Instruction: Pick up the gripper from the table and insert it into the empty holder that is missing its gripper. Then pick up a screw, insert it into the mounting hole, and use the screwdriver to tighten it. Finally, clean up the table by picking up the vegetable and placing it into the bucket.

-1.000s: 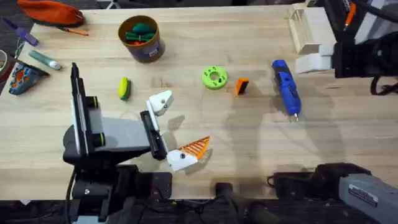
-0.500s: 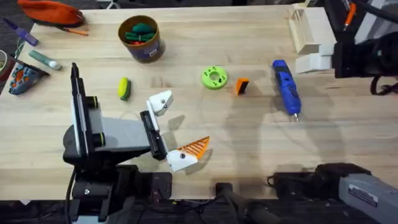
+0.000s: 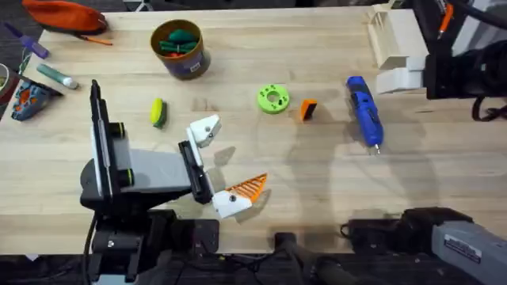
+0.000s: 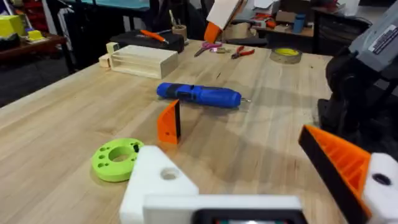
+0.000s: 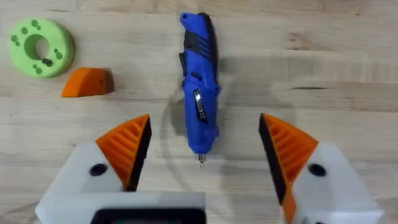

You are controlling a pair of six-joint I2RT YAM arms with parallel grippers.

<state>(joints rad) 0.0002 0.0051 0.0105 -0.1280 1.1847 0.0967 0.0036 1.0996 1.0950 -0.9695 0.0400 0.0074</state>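
Spanning the scene, pale wooden table (image 3: 333, 182) — cluttered workbenches (image 4: 261, 28) behind.

Gripper (image 3: 308, 109) between disc (image 3: 273, 99) and screwdriver (image 3: 364, 111); vegetable (image 3: 158, 112) before bucket (image 3: 180, 48).

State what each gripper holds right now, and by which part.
Nothing is held. The left gripper and the right gripper are both open and empty; the screwdriver lies on the table.

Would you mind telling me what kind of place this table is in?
Most likely a robotics lab or workshop: the wooden table carries a blue electric screwdriver, and at its far end the left wrist view shows pliers and a tape roll.
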